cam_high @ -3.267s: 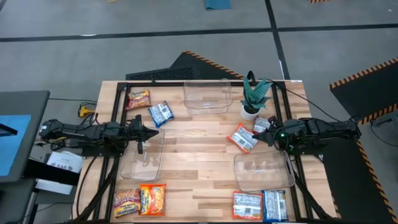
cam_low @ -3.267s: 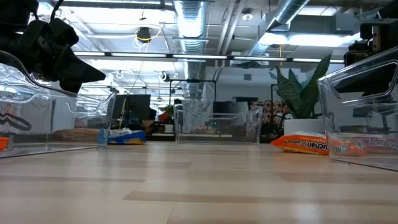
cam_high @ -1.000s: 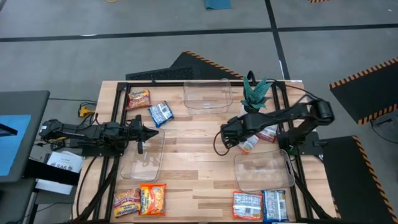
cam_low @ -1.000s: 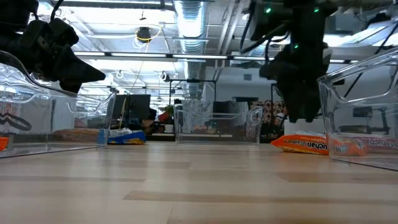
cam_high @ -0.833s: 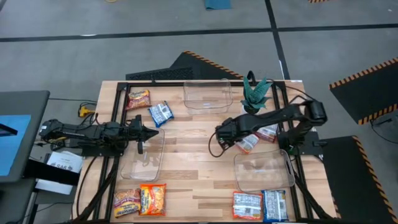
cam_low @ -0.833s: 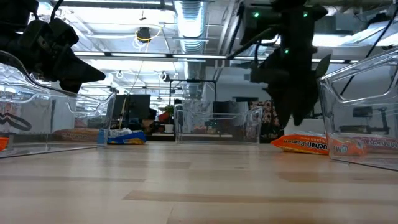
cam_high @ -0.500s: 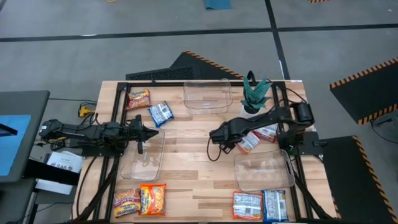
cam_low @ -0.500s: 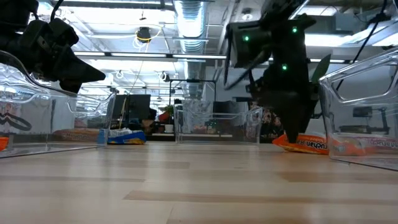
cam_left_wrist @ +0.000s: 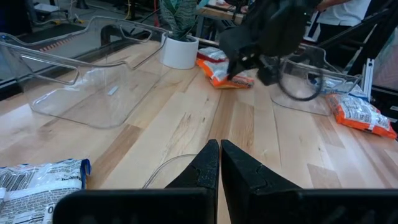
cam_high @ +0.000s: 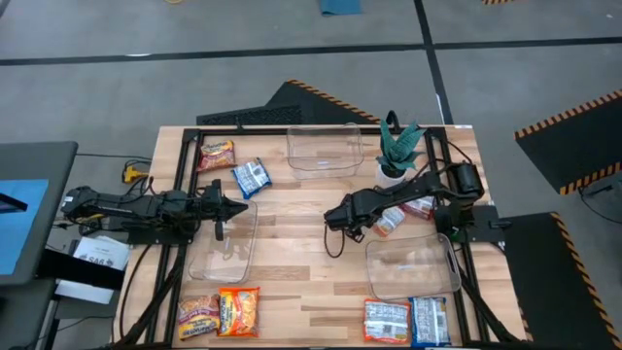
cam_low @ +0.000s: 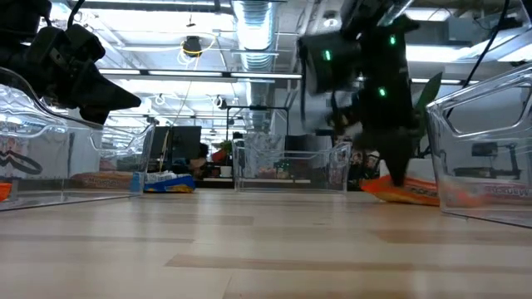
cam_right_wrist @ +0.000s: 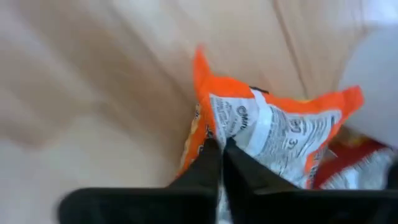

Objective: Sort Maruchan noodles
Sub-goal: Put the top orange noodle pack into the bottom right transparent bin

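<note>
An orange-and-white noodle packet [cam_high: 389, 223] lies flat on the wood right of centre, next to a red packet [cam_high: 420, 206] and the potted plant [cam_high: 397, 151]. My right gripper [cam_right_wrist: 219, 147] is shut, and its tips are down at that orange packet's [cam_right_wrist: 273, 134] edge; in the low view they stand just above the packet [cam_low: 409, 192]. My left gripper [cam_left_wrist: 219, 144] is shut and waits over the left clear bin [cam_high: 225, 245]. Other packets lie at the far left [cam_high: 216, 154] [cam_high: 252, 177], the near left [cam_high: 219, 313] and the near right [cam_high: 406, 321]. My right gripper's shut fingertips [cam_right_wrist: 214, 152] meet the orange packet at its crimped edge [cam_right_wrist: 200, 134], the one toward the table's left. They slant down from the left. I cannot tell whether they only press it or pinch it. The packet lies on the table.
Three clear bins stand on the table: far centre [cam_high: 326, 150], left, and near right [cam_high: 413, 266]. The white plant pot [cam_right_wrist: 379, 81] is just beyond the orange packet. Bare wood lies in the table's middle [cam_high: 301, 243].
My right arm has swung toward the table's left and come down, bringing its shut fingertips onto the orange packet's edge. The left arm has kept still.
</note>
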`<control>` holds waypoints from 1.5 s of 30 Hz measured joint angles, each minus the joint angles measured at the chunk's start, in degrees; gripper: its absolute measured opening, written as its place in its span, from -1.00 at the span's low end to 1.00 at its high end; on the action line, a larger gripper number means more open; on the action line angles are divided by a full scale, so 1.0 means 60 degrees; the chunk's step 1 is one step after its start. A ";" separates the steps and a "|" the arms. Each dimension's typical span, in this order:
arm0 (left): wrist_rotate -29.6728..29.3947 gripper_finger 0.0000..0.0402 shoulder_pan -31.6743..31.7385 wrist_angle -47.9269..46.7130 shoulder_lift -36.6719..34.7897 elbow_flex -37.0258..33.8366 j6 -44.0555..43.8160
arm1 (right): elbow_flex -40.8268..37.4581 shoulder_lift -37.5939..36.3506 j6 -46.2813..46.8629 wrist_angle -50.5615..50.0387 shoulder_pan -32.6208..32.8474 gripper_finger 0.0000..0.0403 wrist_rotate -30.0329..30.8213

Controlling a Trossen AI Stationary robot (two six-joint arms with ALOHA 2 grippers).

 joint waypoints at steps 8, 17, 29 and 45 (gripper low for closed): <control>0.0000 -1.00 -0.0002 0.0001 0.0018 0.0000 -0.0001 | 0.0830 -0.1577 -0.1242 0.0580 0.0324 -0.92 -0.0913; 0.0000 -1.00 -0.0002 0.0002 0.0022 0.0000 -0.0001 | 0.0841 -0.5593 -0.2030 0.1894 0.0471 -0.92 -0.1804; 0.0000 -1.00 -0.0002 -0.0001 0.0022 0.0001 0.0000 | 0.0845 -0.7765 0.3080 -0.0248 0.4753 -0.92 -0.2282; 0.0000 -1.00 -0.0002 -0.0002 0.0022 0.0000 -0.0004 | -0.0137 -0.3666 0.1972 -0.1474 0.6985 -0.92 -0.2715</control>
